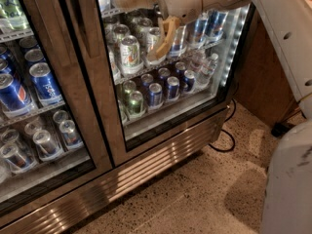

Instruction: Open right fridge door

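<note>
The fridge [146, 172] fills the upper left, a steel two-door cooler with a ribbed grille at its base. The right fridge door [105, 106] is a glass pane in a steel frame, lying flush with the left door, with shelves of cans behind it. Its vertical handle [84, 18] runs along the door's left frame at the top. My gripper [144, 21] hovers in front of the right door's glass near the top, right of the handle. It is open: one tan finger [130, 0] points left, the other [165, 35] hangs down. Nothing is between them.
The left glass door [29, 106] shows blue Pepsi cans. My white arm [278, 18] crosses the upper right and my base [287, 189] fills the lower right. A black cable [222, 143] lies on the speckled floor beside a wooden side panel [261, 87].
</note>
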Robot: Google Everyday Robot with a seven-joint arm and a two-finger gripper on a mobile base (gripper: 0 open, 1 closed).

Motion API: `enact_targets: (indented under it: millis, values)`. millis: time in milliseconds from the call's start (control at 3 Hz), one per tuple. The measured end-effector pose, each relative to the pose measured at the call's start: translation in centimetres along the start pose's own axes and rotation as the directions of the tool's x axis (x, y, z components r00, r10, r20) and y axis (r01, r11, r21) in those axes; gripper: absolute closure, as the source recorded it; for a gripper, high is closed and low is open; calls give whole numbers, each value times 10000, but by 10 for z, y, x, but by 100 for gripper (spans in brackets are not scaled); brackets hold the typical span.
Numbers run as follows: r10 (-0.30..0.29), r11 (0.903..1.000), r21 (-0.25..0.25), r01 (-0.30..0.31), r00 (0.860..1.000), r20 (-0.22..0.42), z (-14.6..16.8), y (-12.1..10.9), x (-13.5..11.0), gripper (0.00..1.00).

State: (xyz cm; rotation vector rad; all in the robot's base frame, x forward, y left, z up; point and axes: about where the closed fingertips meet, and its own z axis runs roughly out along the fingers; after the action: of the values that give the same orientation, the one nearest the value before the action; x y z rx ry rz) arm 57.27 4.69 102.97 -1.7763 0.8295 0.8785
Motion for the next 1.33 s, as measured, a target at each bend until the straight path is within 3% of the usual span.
enact_targets:
  millis: [333, 667, 1000, 1333]
  values:
    - [0, 10000, 0, 0, 10000, 0, -1, 3, -1, 0]
    - [-649, 9976, 292, 628, 9946, 812, -6, 27, -33, 0]
    - [-1547, 9876, 560, 1464, 9679, 1983, -8, 82, -54, 3]
    - [-1794, 9838, 475, 1730, 9453, 2726, -3, 134, -54, 6]
